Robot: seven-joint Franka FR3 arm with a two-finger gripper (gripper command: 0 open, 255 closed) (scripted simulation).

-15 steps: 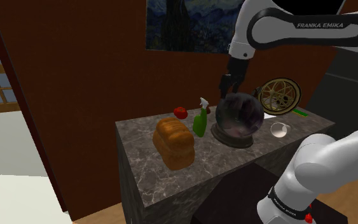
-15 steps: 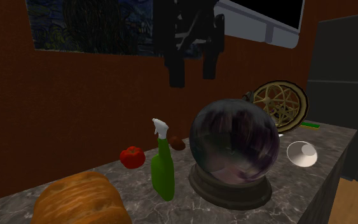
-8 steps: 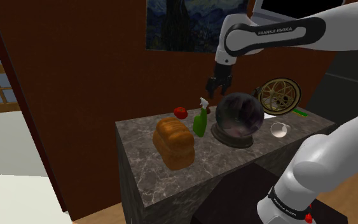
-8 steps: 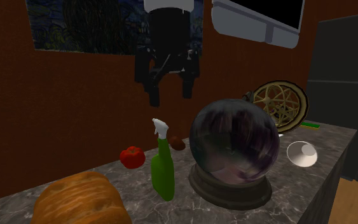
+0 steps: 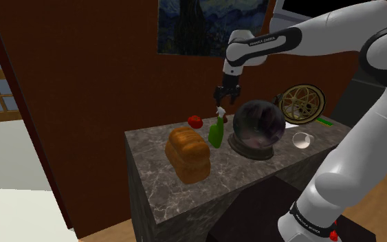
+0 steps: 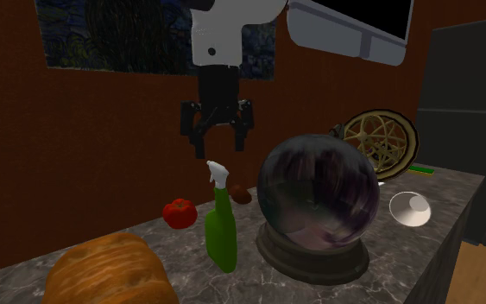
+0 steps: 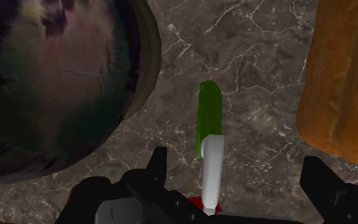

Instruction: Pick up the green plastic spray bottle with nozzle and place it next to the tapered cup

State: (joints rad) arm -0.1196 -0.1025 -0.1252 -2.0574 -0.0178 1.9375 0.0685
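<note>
The green spray bottle (image 5: 216, 131) (image 6: 221, 230) with a white nozzle stands upright on the marble counter (image 5: 150, 180), between a bread loaf and a glass ball. My black gripper (image 5: 225, 98) (image 6: 218, 143) hangs open just above the nozzle, pointing down and touching nothing. In the wrist view the bottle (image 7: 209, 118) lies between the spread fingers of the gripper (image 7: 238, 167), nearer one finger (image 7: 158, 163). The tapered cup (image 5: 302, 140) (image 6: 410, 208), pale and see-through, sits near the counter's end on the far side of the ball.
A large dark crystal ball (image 5: 257, 127) (image 6: 318, 195) (image 7: 50, 83) on a base stands close beside the bottle. The bread loaf (image 5: 188, 154) (image 7: 346, 83), a red tomato (image 5: 195, 122) (image 6: 179, 212) and a gold wheel ornament (image 5: 304, 103) share the counter. A brown wall is behind.
The gripper has swung from above the crystal ball toward the shoulder view's left and come down over the bottle's nozzle. Its fingers have stayed open. Nothing on the counter has moved.
</note>
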